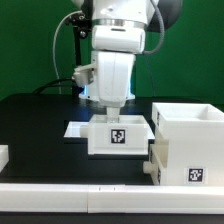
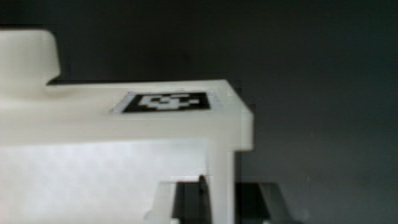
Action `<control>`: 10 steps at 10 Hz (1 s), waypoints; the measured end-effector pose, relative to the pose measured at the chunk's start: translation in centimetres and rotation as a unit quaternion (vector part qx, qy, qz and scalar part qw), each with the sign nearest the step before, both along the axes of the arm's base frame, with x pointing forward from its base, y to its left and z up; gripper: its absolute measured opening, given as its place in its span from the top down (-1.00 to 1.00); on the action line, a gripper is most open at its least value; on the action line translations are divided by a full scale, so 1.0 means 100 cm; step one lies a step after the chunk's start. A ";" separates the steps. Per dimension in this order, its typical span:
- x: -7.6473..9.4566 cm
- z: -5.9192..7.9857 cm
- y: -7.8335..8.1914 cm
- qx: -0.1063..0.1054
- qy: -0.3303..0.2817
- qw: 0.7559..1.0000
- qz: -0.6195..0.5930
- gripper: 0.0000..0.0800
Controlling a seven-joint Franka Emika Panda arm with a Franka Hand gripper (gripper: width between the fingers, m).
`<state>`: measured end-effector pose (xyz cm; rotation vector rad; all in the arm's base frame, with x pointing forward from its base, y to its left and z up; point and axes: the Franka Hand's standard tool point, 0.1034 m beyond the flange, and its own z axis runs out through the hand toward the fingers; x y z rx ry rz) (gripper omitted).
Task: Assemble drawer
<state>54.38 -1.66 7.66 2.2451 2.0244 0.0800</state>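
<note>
A small white open-top drawer tray (image 1: 118,138) is held up above the table's middle, its black-and-white tag facing the exterior camera. The large boxy white housing (image 1: 186,140) stands close to it on the exterior view's right, with a tag low on its front. My gripper (image 1: 113,112) points straight down onto the tray. In the wrist view the dark fingers (image 2: 187,200) sit tight on both sides of a thin white wall of the tray (image 2: 107,150), whose tag shows beyond them. The gripper (image 2: 224,200) is shut on that wall. I see a small white knob on the housing.
The marker board (image 1: 78,128) lies flat just behind the tray on the exterior view's left. A small white part (image 1: 3,156) shows at the left edge. A white ledge (image 1: 70,195) runs along the table's front. A white block (image 2: 27,55) fills one corner of the wrist view.
</note>
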 end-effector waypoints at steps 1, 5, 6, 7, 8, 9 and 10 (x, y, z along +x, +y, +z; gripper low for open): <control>0.001 -0.001 0.006 0.002 -0.007 1.000 0.006 0.90; 0.000 -0.002 0.004 0.002 -0.005 1.000 0.004 0.90; 0.000 -0.002 0.004 0.002 -0.005 1.000 0.003 0.90; 0.001 -0.002 0.006 0.002 -0.010 1.000 0.001 0.90; 0.002 -0.002 0.010 0.006 -0.030 1.000 -0.001 0.90; 0.001 -0.002 0.012 0.007 -0.037 0.999 -0.014 0.90; 0.006 0.000 0.020 0.016 -0.073 0.997 -0.017 0.90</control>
